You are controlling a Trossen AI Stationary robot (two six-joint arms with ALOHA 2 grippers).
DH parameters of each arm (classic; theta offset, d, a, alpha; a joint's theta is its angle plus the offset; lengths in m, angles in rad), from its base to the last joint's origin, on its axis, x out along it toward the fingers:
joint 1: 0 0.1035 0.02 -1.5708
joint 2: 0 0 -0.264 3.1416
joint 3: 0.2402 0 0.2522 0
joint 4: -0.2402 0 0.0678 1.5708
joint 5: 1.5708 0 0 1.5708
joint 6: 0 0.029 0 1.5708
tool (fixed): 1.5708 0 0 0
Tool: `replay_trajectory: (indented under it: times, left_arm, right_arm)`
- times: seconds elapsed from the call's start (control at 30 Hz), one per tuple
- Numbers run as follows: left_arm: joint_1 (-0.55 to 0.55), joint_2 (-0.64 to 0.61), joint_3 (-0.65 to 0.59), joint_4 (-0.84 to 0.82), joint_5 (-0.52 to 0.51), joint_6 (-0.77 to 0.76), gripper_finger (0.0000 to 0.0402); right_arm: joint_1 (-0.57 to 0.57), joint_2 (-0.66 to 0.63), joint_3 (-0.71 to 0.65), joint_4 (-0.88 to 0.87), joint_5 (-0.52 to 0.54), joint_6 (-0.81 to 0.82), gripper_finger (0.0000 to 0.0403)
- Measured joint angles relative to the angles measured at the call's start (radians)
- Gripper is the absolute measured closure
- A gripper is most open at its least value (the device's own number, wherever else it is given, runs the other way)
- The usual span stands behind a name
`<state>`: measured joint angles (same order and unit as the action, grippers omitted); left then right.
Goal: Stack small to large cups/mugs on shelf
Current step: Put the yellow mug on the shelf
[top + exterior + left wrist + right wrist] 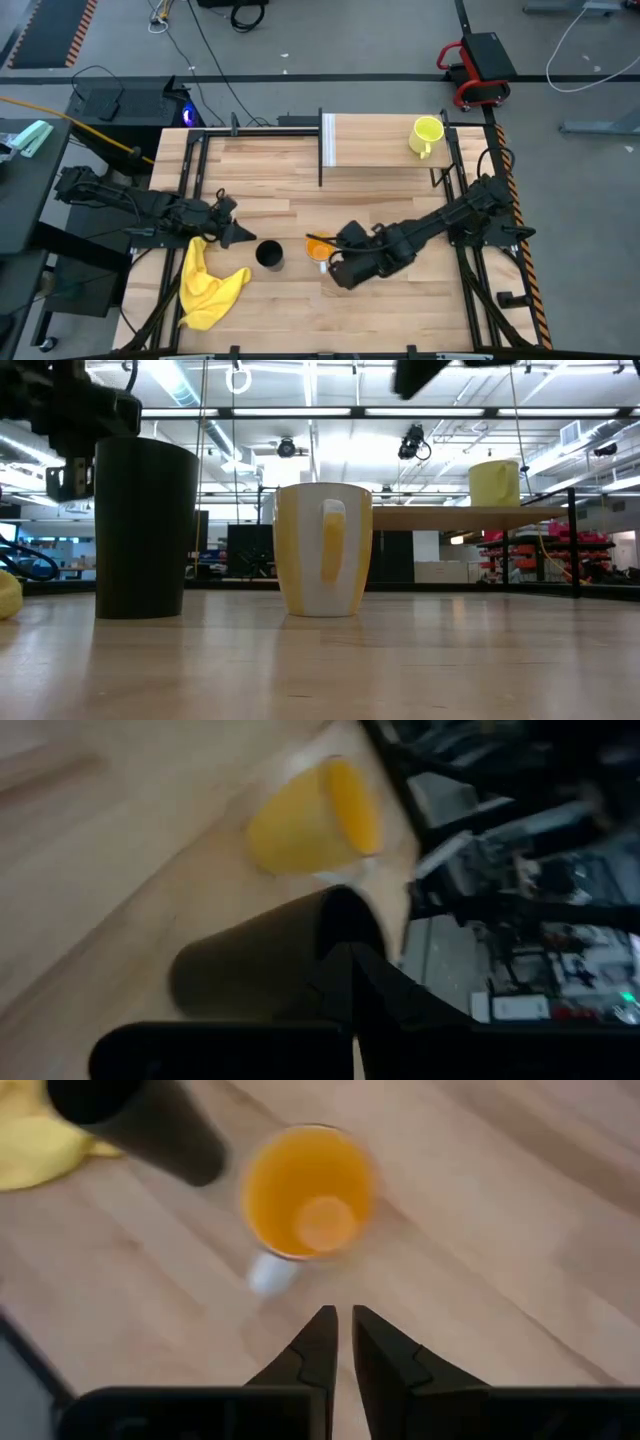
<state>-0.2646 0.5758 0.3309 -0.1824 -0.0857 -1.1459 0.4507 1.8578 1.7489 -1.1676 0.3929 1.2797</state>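
Right fingers: in the right wrist view we see the two fingers (322, 1348) nearly together, a thin gap between the tips, nothing held.
Right gripper (335, 262): well above the orange mug's height, to its right; not touching, as far as we can tell.
Left fingers: the left wrist view shows both dark fingers against the black cup (270, 960); they are shut, tips meeting.
Left gripper (232, 228): near the black cup, which stands upright just beyond the tips, with the orange mug past it.
Yellow-green mug (427, 135): well apart from both grippers, upright on the shelf (375, 145), at the end far from the white panel.
Progress: we judge one of three placed; orange mug and black cup remain on the tabletop (400, 310), the orange one likely next.
Surface: butcher-block wood; a yellow cloth (205, 285) lies below the left fingers in the high view.
Room: grey floor, cables, a red-and-black cart (478, 68); ceiling lights and racks in the low view.
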Motion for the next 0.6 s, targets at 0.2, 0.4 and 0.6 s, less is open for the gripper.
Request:
replay_trajectory:
  times: [0.2, 0.4, 0.6]
  left_arm:
    - [0.0, 0.0, 0.0, -0.083, -0.081, -0.055, 0.0381]
    - [0.0, 0.0, 0.0, -0.079, -0.095, -0.055, 0.0382]
    - [0.0, 0.0, 0.0, -0.078, -0.095, -0.051, 0.0391]
  right_arm:
    - [-0.076, 0.016, 0.0, 0.035, -0.004, -0.063, 0.0361]
    - [-0.121, 0.041, 0.0, 0.035, -0.066, -0.093, 0.0371]
    - [-0.157, 0.076, 0.0, 0.042, -0.11, -0.131, 0.0375]
